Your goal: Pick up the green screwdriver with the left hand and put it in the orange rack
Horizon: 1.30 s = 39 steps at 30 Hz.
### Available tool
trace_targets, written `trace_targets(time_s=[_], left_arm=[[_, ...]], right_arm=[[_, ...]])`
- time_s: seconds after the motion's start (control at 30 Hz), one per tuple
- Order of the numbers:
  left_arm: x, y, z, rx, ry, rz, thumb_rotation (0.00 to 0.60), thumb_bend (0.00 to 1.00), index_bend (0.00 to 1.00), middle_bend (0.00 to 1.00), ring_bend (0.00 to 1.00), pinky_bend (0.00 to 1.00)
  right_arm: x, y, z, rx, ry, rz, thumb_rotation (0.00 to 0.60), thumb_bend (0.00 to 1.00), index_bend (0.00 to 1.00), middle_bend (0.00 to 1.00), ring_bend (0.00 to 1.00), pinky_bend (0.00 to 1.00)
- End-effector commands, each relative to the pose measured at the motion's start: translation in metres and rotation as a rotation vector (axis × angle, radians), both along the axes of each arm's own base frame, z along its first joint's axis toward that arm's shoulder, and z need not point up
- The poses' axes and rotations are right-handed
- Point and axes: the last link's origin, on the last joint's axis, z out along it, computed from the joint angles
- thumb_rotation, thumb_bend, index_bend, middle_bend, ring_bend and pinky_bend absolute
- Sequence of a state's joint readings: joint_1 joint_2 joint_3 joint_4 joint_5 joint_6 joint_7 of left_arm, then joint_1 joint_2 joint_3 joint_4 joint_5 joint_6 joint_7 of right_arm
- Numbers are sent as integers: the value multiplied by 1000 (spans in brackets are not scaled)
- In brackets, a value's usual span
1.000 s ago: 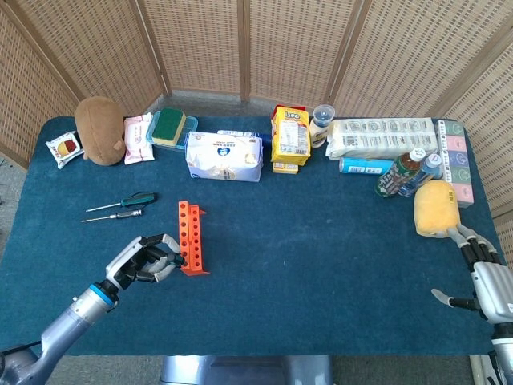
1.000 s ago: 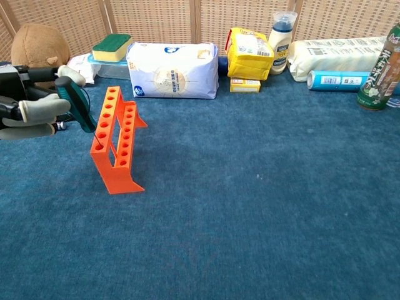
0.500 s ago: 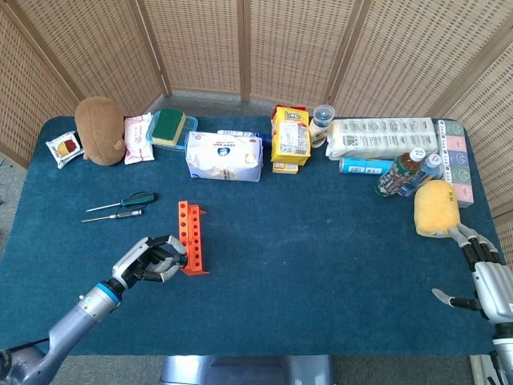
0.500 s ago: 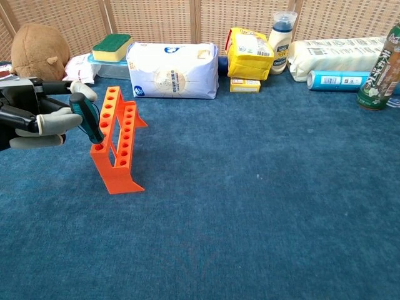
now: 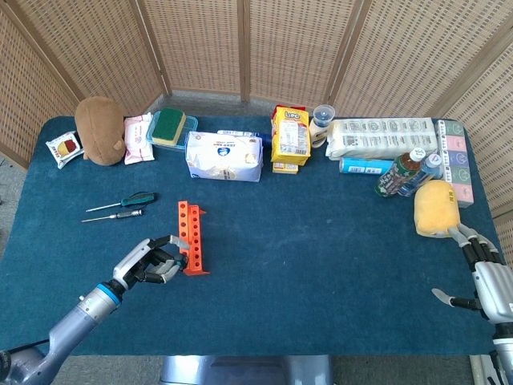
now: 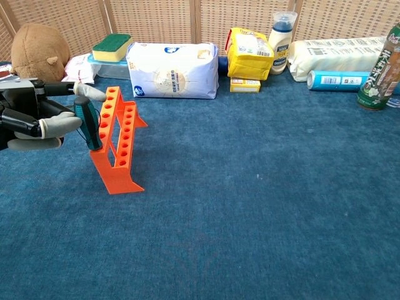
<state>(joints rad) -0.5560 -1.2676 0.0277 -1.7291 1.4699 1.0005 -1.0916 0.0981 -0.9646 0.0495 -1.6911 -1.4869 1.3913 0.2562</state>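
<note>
A: Starting big, the blue carpeted surface (image 5: 321, 241) is filling most of both views, its nap looking soft and fuzzy. What is changing on it?

B: At the lower left of the head view, the left robot hand (image 5: 151, 261) is bringing the green screwdriver (image 6: 87, 123) upright. A second ago the tool was leaning with its tip aimed at the orange rack (image 6: 115, 140); now its ribbed green handle is standing almost vertical, sunk lower against the rack's near end.

A: So it is going in?

B: I judge the shaft is seating in an end hole, though the hole itself is hidden. The pale fingers (image 6: 59, 124) are still pinching the handle, so release is remaining.

A: And the rack's make?

B: Hard, glossy plastic, two stepped rows of round holes on a flared foot.

A: The other side?

B: The right robot hand (image 5: 479, 265) is resting at the lower right edge, fingers spread, holding nothing.
</note>
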Motion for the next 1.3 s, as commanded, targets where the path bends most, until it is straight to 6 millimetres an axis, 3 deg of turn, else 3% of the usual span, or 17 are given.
trace_targets(time_s=[0.03, 0.4, 0.67, 0.93, 1.1, 1.2, 1.3], left_arm=[[0, 0, 1, 9, 5, 3, 600, 459, 269, 889, 1000, 1000], [-1, -2, 10, 47, -4, -6, 600, 442, 148, 851, 1000, 1000], [-3, -1, 12, 43, 41, -17, 600, 306, 3, 819, 1000, 1000], [0, -1, 12, 55, 40, -15, 600, 154, 0, 793, 1000, 1000], [2, -7, 27, 110, 37, -54, 600, 97, 0, 773, 1000, 1000], [-3, -13, 41, 146, 61, -81, 600, 93, 0, 722, 990, 1000], [-14, -19, 56, 200, 127, -104, 600, 91, 0, 545, 827, 957]], right_arm=[[0, 0, 0, 1, 1, 0, 600, 156, 47, 41, 0, 0], [0, 0, 0, 1, 2, -1, 600, 156, 47, 44, 0, 0], [1, 1, -1, 1, 2, 0, 600, 155, 47, 45, 0, 0], [0, 0, 1, -2, 0, -1, 600, 156, 48, 46, 0, 0], [0, 0, 1, -1, -1, 0, 600, 155, 48, 46, 0, 0], [0, 0, 1, -1, 0, 0, 600, 155, 48, 46, 0, 0], [0, 0, 1, -3, 1, 0, 600, 155, 48, 46, 0, 0]])
